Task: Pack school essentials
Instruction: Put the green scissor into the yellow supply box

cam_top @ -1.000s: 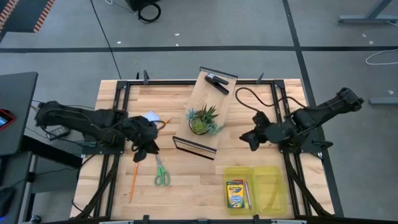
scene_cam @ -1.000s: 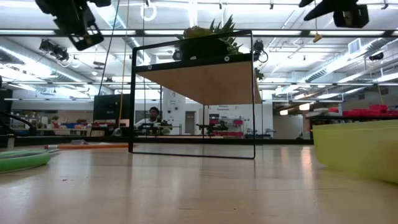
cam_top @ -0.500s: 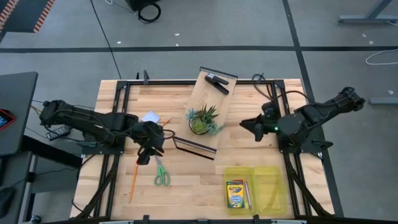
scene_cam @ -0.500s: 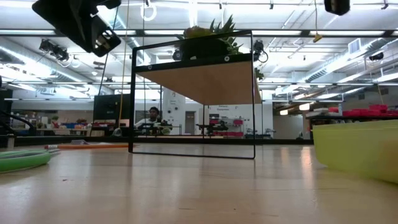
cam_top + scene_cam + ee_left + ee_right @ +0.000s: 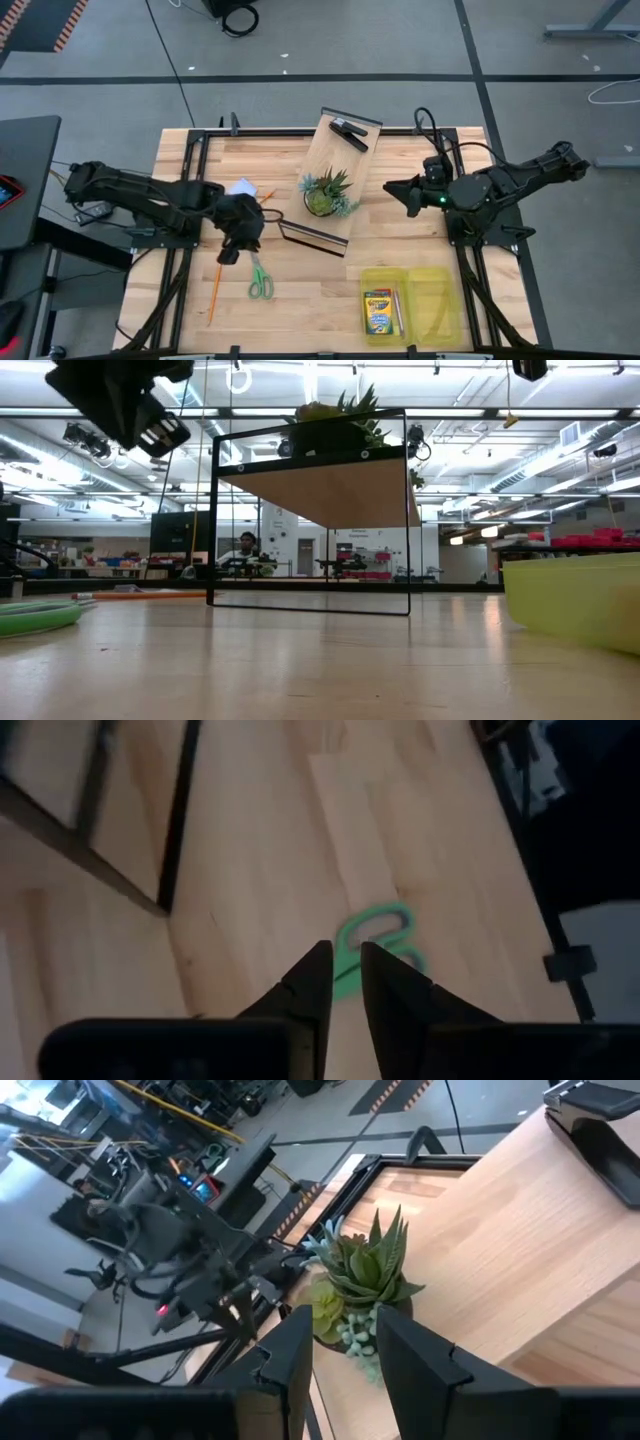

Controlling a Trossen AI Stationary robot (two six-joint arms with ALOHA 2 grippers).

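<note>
Scissors (image 5: pixel 260 281) — one pair — below left hand (image 5: pixel 226 256), empty.

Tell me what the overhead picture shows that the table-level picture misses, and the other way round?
Only the overhead view shows the small pale pad and the crayon box lying inside the yellow-green plastic bin. Only the table-level view shows the room behind, with a distant person and ceiling lights. Both show the green-handled scissors and thin orange pencil lying flat on the wooden table, the spiky green potted plant on the black-framed wooden shelf, the bin, and the left gripper hanging above the table.
</note>
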